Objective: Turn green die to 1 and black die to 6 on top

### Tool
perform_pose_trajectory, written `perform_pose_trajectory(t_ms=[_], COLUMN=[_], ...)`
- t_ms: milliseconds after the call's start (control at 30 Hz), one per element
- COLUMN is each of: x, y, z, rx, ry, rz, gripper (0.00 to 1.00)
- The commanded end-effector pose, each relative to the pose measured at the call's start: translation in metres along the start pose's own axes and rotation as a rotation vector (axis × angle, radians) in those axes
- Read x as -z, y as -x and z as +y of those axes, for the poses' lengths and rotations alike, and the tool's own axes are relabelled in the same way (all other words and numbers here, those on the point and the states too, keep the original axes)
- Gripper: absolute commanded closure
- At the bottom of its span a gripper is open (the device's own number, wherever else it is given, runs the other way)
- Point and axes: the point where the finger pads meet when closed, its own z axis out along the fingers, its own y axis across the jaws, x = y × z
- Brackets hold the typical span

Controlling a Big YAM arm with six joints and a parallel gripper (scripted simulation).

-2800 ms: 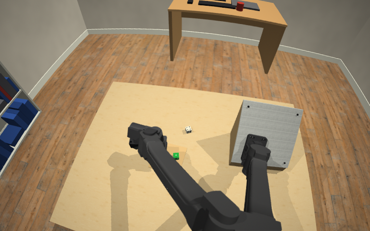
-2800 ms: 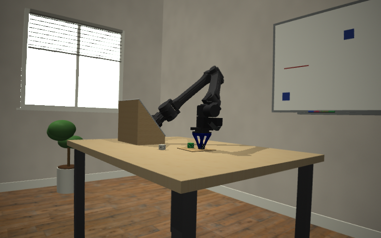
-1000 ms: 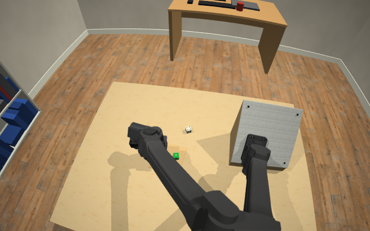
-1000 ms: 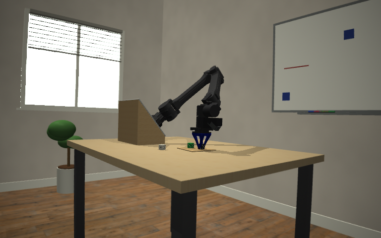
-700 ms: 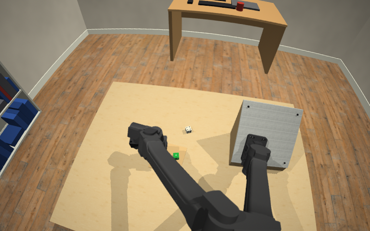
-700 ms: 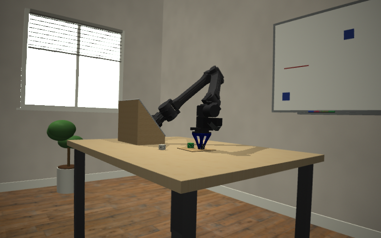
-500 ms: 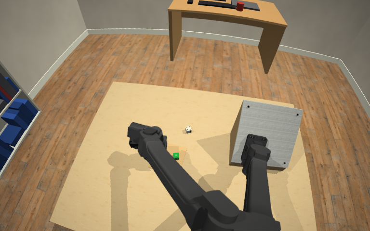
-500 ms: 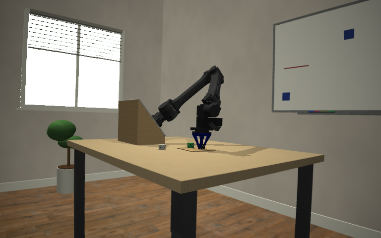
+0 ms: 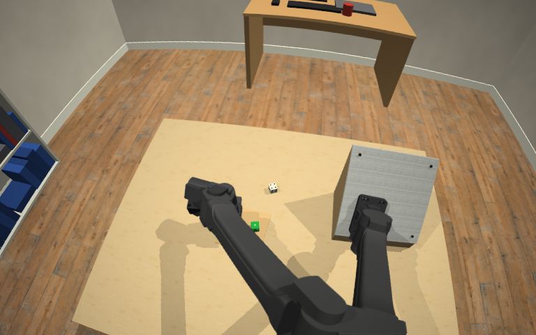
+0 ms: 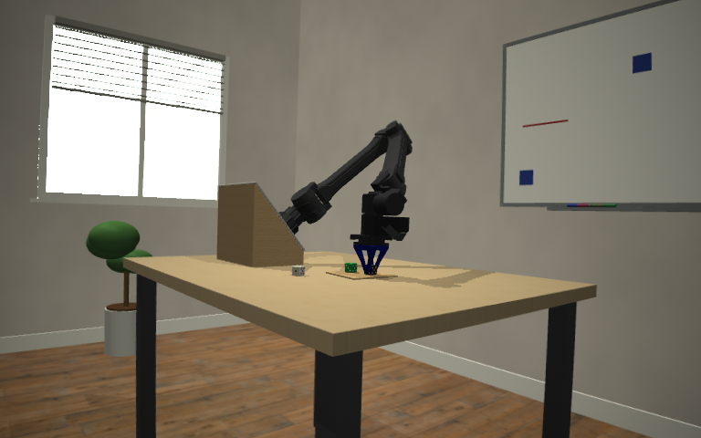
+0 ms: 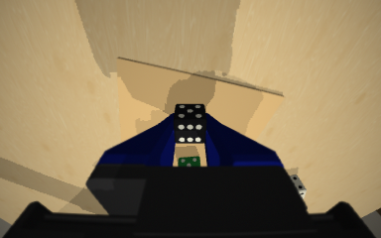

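My gripper (image 11: 190, 119) has blue fingers and is shut on the black die (image 11: 190, 124), right at the tan mat (image 11: 198, 102). In the wrist view the die's face towards the camera shows six pips. In the exterior view the gripper (image 10: 371, 268) stands upright with its tips at the mat (image 10: 361, 275). The green die (image 9: 255, 225) lies on the mat (image 9: 259, 222) just beside the arm; it also shows in the exterior view (image 10: 350, 267) and in the wrist view (image 11: 189, 162). The white die (image 9: 272, 188) lies on the table off the mat, also visible in the exterior view (image 10: 298, 270).
A large wedge-shaped block (image 9: 385, 195) with a grey sloped face stands on the table at the right, by the arm's base. My arm (image 9: 252, 252) crosses above the table's middle.
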Motion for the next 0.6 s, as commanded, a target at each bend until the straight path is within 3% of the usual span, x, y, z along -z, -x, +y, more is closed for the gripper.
perform_pose_trajectory(t_ms=[0,567], x=[0.0148,0.0104], y=[0.0172,0.0164], z=[-0.0077,-0.0074], rx=[-0.011,-0.004], ry=[-0.009,-0.009], rz=[-0.043,-0.042], gripper=[0.8,0.8])
